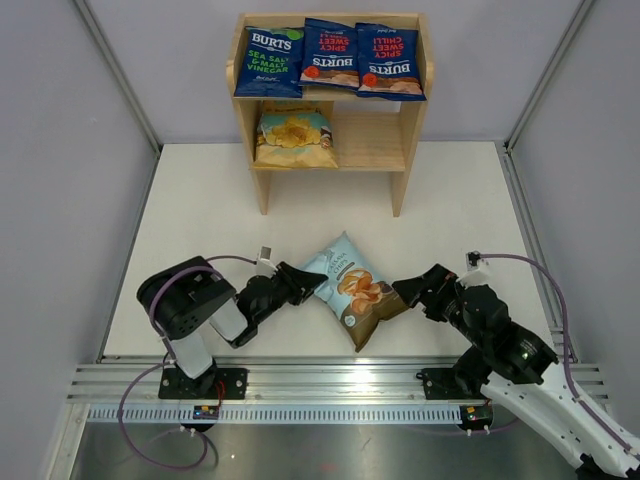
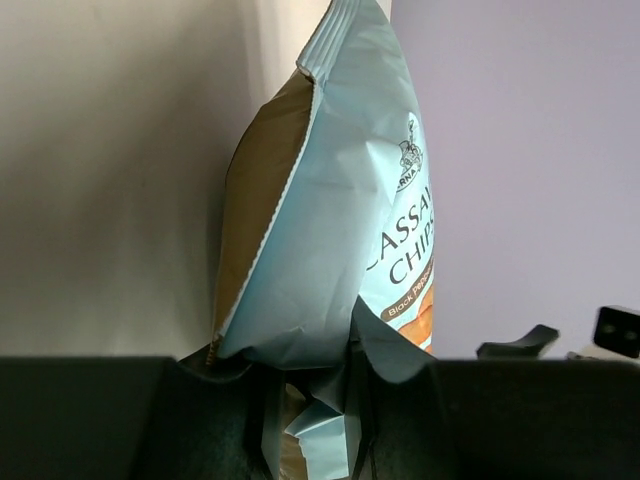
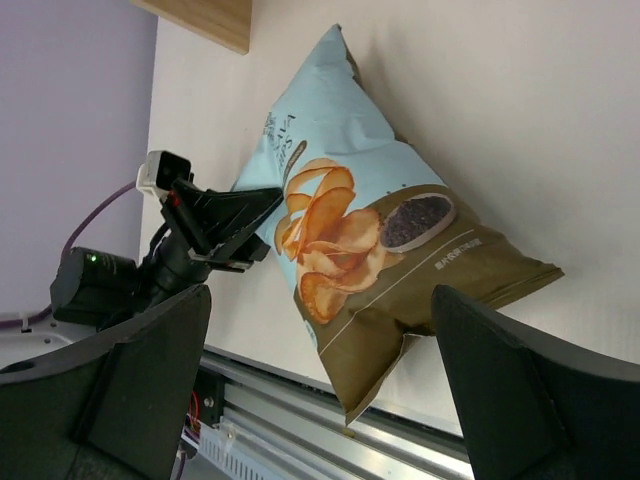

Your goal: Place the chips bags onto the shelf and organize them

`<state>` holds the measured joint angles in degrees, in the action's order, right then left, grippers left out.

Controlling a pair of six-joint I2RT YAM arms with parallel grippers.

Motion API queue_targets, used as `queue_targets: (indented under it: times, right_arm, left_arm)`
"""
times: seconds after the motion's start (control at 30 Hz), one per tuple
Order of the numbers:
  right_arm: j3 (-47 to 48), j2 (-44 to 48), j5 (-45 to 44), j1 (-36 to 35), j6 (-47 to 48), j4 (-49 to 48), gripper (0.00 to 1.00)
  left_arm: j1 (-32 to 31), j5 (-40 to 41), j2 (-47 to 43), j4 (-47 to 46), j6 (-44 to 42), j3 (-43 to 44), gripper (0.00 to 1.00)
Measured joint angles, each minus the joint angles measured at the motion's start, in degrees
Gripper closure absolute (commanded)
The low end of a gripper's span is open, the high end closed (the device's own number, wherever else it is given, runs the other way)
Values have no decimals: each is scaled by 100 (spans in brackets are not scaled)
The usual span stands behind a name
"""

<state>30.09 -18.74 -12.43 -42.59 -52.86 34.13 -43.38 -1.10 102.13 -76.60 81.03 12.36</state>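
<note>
**Left gripper clamped on the last bag, right gripper wide beside it**

From the overhead camera I saw the shelf (image 1: 375, 140) at the far side of the table (image 1: 200, 220), well apart from both arms. Three dark-blue Burts bags (image 1: 331, 53) filled its top tier side by side. The tan-yellow bag (image 1: 294, 138) sat on the left half of the lower tier. The only things close to the bag I was working were the two grippers, one at each side of it.

The light-blue and brown bag (image 1: 355, 290) lay face up on the table near the arm bases. It was turned diagonally, with its pale-blue top corner toward the shelf and its brown bottom toward the near rail (image 1: 330, 385). Its front showed golden chips and a dark oval.

The left gripper (image 1: 312, 281) was clenched on the bag's left edge. Its wrist camera showed a crumpled fold of film pinched between the jaws. The right gripper (image 1: 403, 291) had its fingers (image 3: 520, 390) spread wide, just beside the bag's right corner. I could not tell whether it touched the bag.

In the left wrist view, the gripper body blocked the lower strip and the bag's lettering ran off at its fold. The small flavour line still read as black pepper.
</note>
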Motion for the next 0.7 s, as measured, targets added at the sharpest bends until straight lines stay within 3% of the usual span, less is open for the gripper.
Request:
queue_targets:
  times: [0.33,0.7]
  right_arm:
    - [-1810,680,713,0,-942,-1471,0]
    - [-2319,-184,1746,4,-1322,-3491,0]
  left_arm:
    - [98,649,-1075,310,199,-688,93]
    - [105,997,-2173,507,317,-931,94]
